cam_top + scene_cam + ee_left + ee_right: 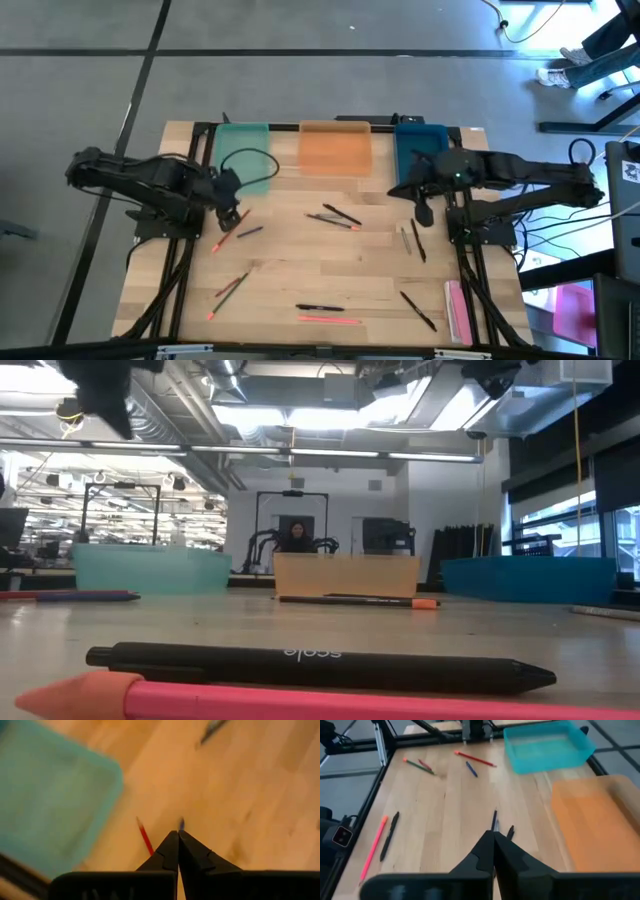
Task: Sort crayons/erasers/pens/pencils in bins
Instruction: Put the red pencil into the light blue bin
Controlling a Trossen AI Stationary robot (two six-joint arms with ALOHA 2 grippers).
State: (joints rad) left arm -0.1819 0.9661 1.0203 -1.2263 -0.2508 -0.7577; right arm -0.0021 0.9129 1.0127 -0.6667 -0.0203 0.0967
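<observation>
My left pincer (178,836), closed and empty, hangs over the worktop (300,270); a red pencil (145,835) lies just ahead, teal bin (50,795) beside. I should open wide, then straddle it squarely.

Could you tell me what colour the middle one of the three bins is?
Orange: the shallow rectangular plastic middle bin shows best in the high view.

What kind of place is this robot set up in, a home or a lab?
Most likely a robotics lab in an open office or workshop. The low view shows exposed ceiling ducts, another robot rig with a person seated behind it, and rows of workstations beyond the wooden table.
</observation>
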